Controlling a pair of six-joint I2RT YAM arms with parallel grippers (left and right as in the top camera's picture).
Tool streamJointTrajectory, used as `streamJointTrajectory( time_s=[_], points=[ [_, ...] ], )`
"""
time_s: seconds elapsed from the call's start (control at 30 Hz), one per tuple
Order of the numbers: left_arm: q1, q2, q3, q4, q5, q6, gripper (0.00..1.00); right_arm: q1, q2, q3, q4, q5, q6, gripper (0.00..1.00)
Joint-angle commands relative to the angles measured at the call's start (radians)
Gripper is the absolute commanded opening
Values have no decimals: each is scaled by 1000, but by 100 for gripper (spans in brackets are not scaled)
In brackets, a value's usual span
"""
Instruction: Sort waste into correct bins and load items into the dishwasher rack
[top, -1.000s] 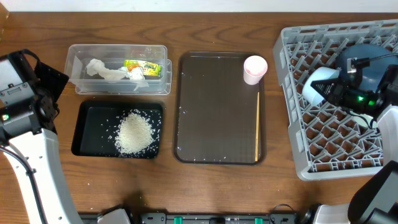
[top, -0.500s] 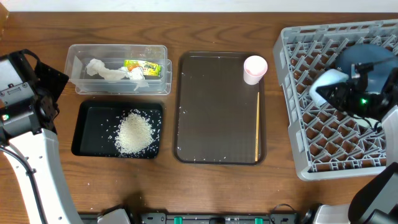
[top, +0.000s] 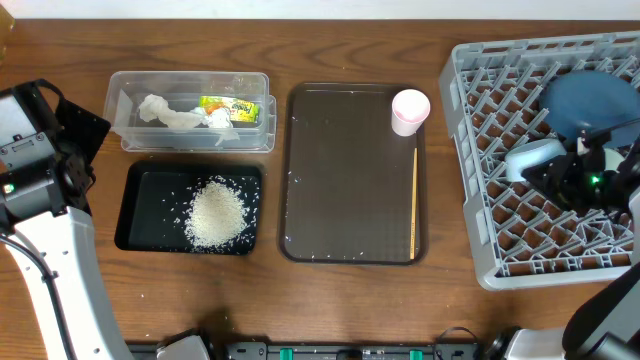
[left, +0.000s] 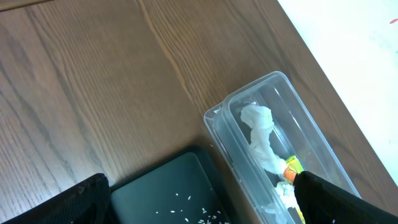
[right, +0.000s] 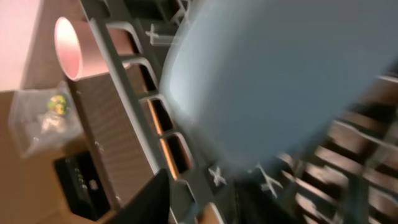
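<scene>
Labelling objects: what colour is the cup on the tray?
Pale pink; the cup shows best overhead.

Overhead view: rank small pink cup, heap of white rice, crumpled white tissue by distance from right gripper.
From right gripper:
1. Small pink cup, brown tray corner.
2. Heap of white rice, black tray.
3. Crumpled white tissue, clear tub, far left.
</scene>
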Motion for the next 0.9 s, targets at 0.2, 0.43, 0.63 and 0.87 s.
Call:
streamJointTrajectory(
  time_s=[0.2, 0.43, 0.63, 0.87],
  points=[
    [4, 4, 10, -3, -9, -5, 96, -10, -278, 111, -106, 145, 69, 47],
    [4, 4, 10, -3, -9, -5, 96, -10, -415, 110, -121, 253, 70, 42],
    [4, 4, 10, -3, -9, -5, 96, -9, -372, 77, -35, 286, 107, 1],
    [4, 4, 10, -3, -9, -5, 96, 48, -232, 66, 104, 291, 158, 1]
  ],
)
